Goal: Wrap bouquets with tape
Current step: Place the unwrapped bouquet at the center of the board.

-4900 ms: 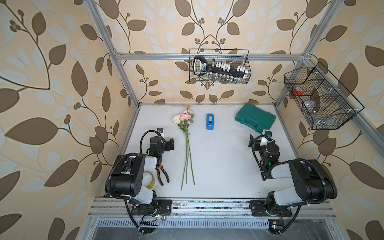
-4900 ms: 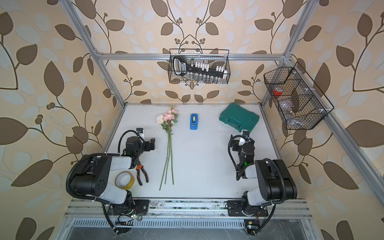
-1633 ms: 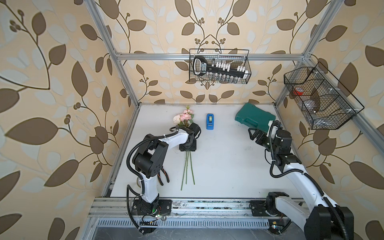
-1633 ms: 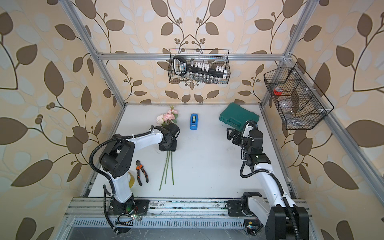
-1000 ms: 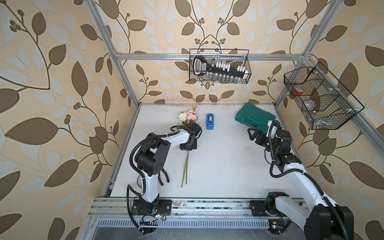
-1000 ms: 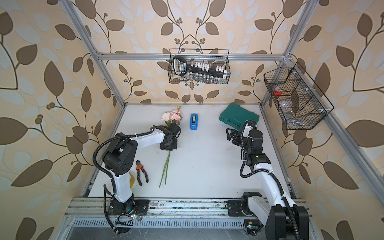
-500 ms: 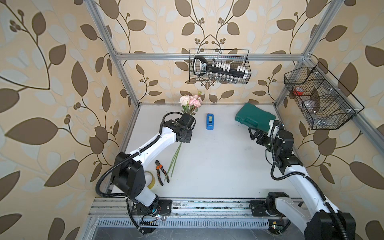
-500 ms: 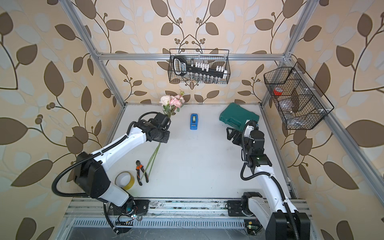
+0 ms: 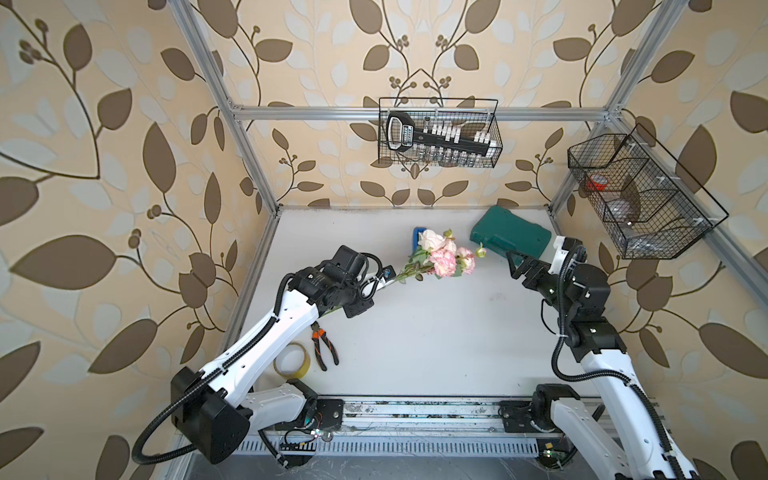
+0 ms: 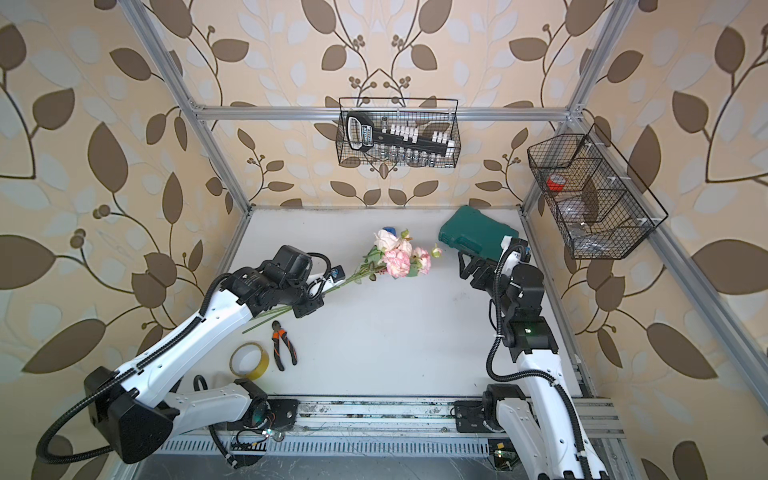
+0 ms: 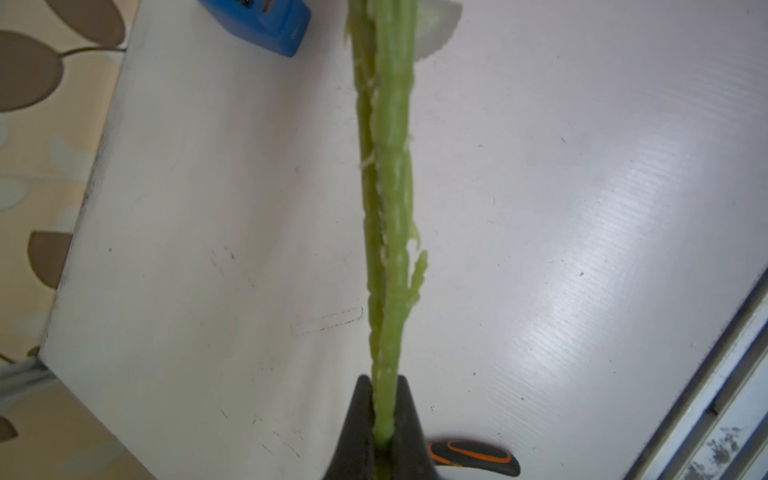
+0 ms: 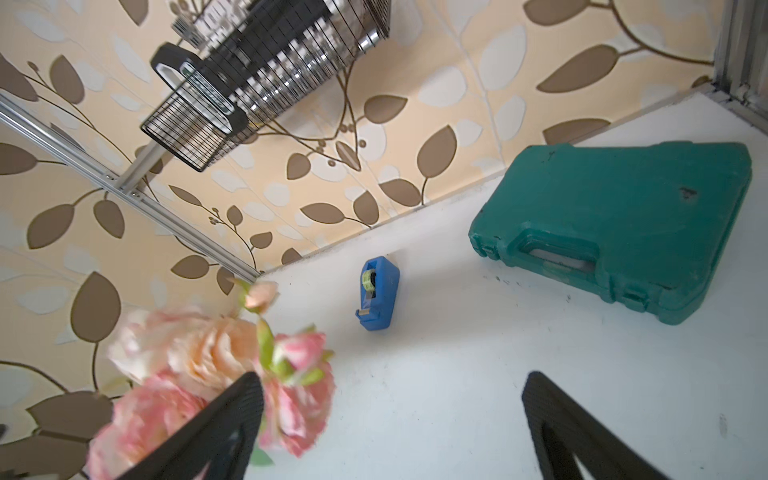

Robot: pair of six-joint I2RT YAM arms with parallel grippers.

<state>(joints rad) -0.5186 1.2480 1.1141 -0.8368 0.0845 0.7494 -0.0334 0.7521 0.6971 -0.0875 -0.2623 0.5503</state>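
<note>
In both top views: left gripper (image 9: 383,282) pinched shut on the stems of the bouquet (image 9: 444,257), blooms up off the table (image 9: 436,340) and pointing toward the right gripper (image 9: 517,262), wide open and empty. Blue tape dispenser (image 9: 417,235) at the back, half hidden behind the blooms.

In the left wrist view: green stems bunched between closed jaws.

In the right wrist view: tape dispenser (image 12: 376,293) on the table beyond the roses, near the green case (image 12: 615,232), ahead of spread fingers (image 12: 216,428).

Looks like the holding step, no tape applied yet. Calls next for reaching the dispenser and drawing out a strip.
</note>
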